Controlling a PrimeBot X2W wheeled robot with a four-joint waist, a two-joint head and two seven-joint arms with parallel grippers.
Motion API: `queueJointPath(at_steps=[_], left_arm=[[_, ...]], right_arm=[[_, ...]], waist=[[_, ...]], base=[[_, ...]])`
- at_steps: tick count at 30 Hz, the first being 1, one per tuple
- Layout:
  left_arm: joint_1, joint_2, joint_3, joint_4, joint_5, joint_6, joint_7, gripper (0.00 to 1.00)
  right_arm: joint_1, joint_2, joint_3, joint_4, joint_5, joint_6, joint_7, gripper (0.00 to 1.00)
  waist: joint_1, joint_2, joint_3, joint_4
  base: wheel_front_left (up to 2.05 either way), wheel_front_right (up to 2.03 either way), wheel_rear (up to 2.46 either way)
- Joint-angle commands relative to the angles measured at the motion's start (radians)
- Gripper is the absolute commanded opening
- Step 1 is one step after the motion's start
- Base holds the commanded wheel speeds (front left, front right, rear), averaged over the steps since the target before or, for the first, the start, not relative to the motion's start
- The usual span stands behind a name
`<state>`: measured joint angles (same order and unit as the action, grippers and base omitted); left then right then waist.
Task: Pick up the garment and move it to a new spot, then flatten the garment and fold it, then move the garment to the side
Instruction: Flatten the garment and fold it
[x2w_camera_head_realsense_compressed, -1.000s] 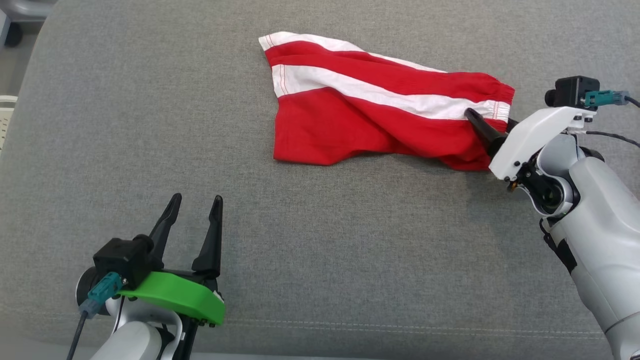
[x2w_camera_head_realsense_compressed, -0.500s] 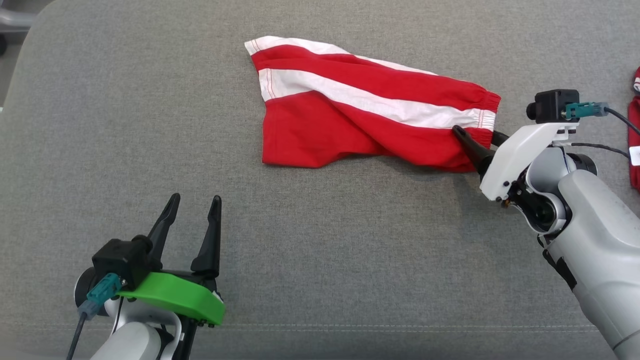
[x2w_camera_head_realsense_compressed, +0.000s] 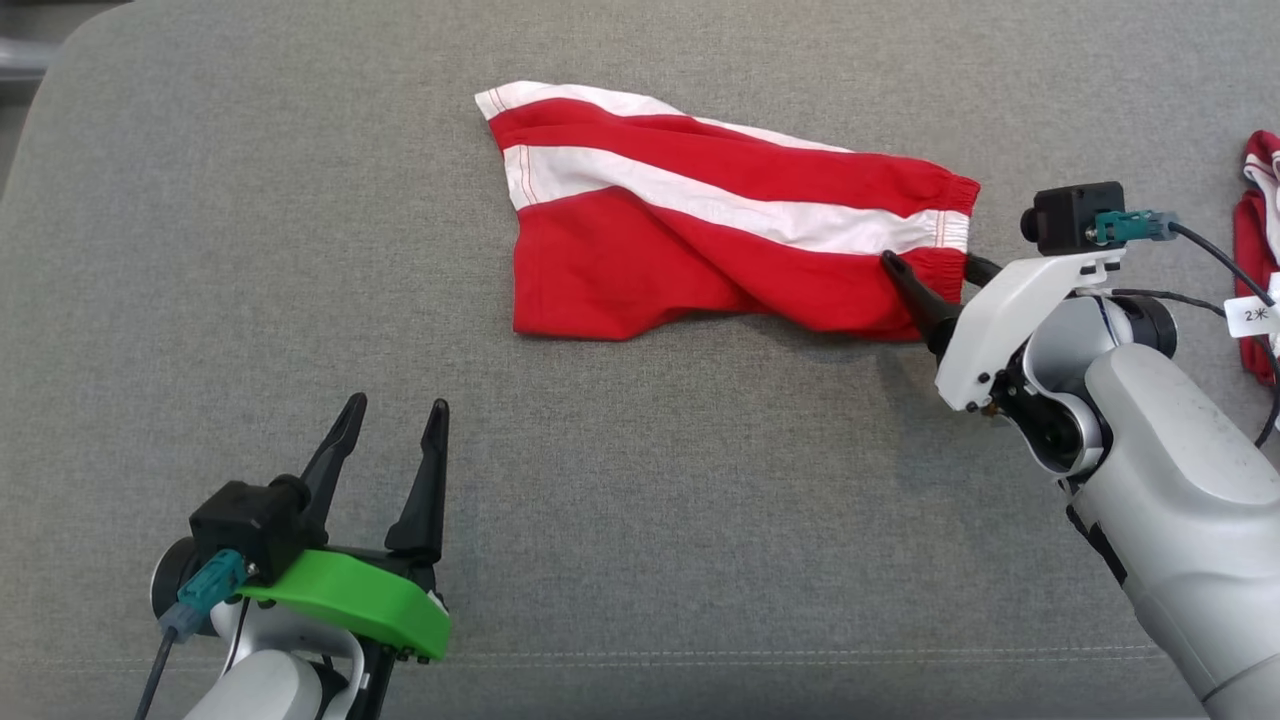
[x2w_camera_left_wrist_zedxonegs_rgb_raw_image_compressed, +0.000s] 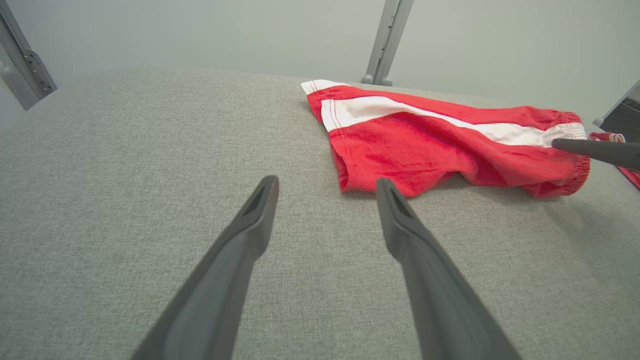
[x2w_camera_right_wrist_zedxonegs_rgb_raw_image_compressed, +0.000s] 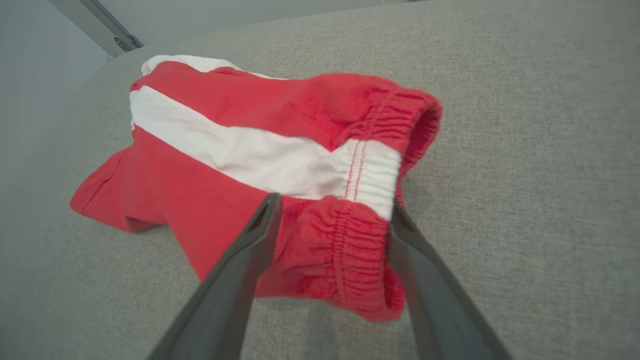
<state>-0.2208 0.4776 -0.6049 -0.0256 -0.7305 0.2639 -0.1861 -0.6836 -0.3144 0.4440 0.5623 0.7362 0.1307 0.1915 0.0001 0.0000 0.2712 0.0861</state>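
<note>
Garment (x2w_camera_head_realsense_compressed: 700, 230): red shorts with white stripes, rumpled on the grey pad (x2w_camera_head_realsense_compressed: 640, 520) toward 12 o'clock, with the leg hems at 10 and the elastic waistband (x2w_camera_right_wrist_zedxonegs_rgb_raw_image_compressed: 370, 175) at 2. The left gripper (x2w_camera_head_realsense_compressed: 397, 402) hovers at 7 o'clock, well apart from the cloth, its fingers spread with nothing between them. The right gripper (x2w_camera_right_wrist_zedxonegs_rgb_raw_image_compressed: 334, 200) reaches in from 3 o'clock, fingers spread wide and straddling the bunched waistband, not pinched shut on it.

The cloth looks light, limp and grippy. It should sag and fold on itself when lifted, so the thick gathered waistband is likely the surest hold, with a leg hem for flattening.

Against the earlier frames the whole head view has swung right, so the camera turned. Another red cloth (x2w_camera_head_realsense_compressed: 1250, 200) now shows at the 3 o'clock edge. The garment's folds look unchanged, and the right fingers remain at the waistband.
</note>
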Motion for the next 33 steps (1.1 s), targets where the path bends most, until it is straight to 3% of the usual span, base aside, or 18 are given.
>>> queueJointPath(at_steps=[1,10,17,24,26,27,28,29,33], left_arm=[[0.007,0.005,0.001,-0.002,0.0,0.002,0.001,1.0],[0.018,0.018,0.003,-0.014,-0.004,0.01,0.006,1.0],[0.001,0.023,0.0,-0.021,-0.001,0.009,0.009,1.0],[-0.011,0.019,-0.004,-0.018,0.001,0.006,0.009,1.0],[-0.008,0.019,-0.003,-0.017,-0.001,0.008,0.007,1.0],[-0.007,0.019,-0.003,-0.016,-0.002,0.009,0.006,1.0],[-0.007,0.019,-0.003,-0.016,-0.002,0.009,0.006,1.0],[-0.006,0.018,-0.003,-0.015,-0.003,0.009,0.005,1.0],[-0.007,0.015,-0.002,-0.012,-0.006,0.01,0.0,1.0]], right_arm=[[-0.012,-0.002,-0.008,0.006,-0.024,0.0,-0.009,0.98],[0.013,0.028,-0.087,-0.006,-0.158,0.0,-0.01,1.0],[0.035,0.054,-0.115,-0.046,-0.165,0.0,0.03,1.0],[0.005,0.068,-0.133,-0.058,-0.172,0.0,0.038,0.89],[0.008,0.07,-0.134,-0.067,-0.171,0.0,0.04,0.81],[0.01,0.07,-0.134,-0.072,-0.171,0.0,0.043,0.67],[0.01,0.07,-0.134,-0.072,-0.171,0.0,0.043,0.67],[0.013,0.069,-0.132,-0.076,-0.171,0.0,0.046,0.51],[0.023,0.064,-0.131,-0.085,-0.176,0.0,0.057,0.27]], waist=[[-0.0001,0.0,-0.002,-0.001],[-0.0001,0.0,-0.003,-0.018],[-0.0001,0.0,0.009,-0.026],[-0.0001,0.0,0.016,-0.013],[-0.0001,0.0,0.015,-0.01],[-0.0001,0.0,0.014,-0.009],[-0.0001,0.0,0.014,-0.009],[-0.0001,0.0,0.013,-0.008],[-0.0001,0.0,0.01,-0.007]], base=[[0.0,0.0,0.0],[0.0,0.0,0.0],[0.0,0.0,0.0],[0.0,0.0,0.0],[0.0,0.0,0.0],[0.0,0.0,0.0],[0.0,0.0,0.0],[0.0,0.0,0.0],[0.0,0.0,0.0]])
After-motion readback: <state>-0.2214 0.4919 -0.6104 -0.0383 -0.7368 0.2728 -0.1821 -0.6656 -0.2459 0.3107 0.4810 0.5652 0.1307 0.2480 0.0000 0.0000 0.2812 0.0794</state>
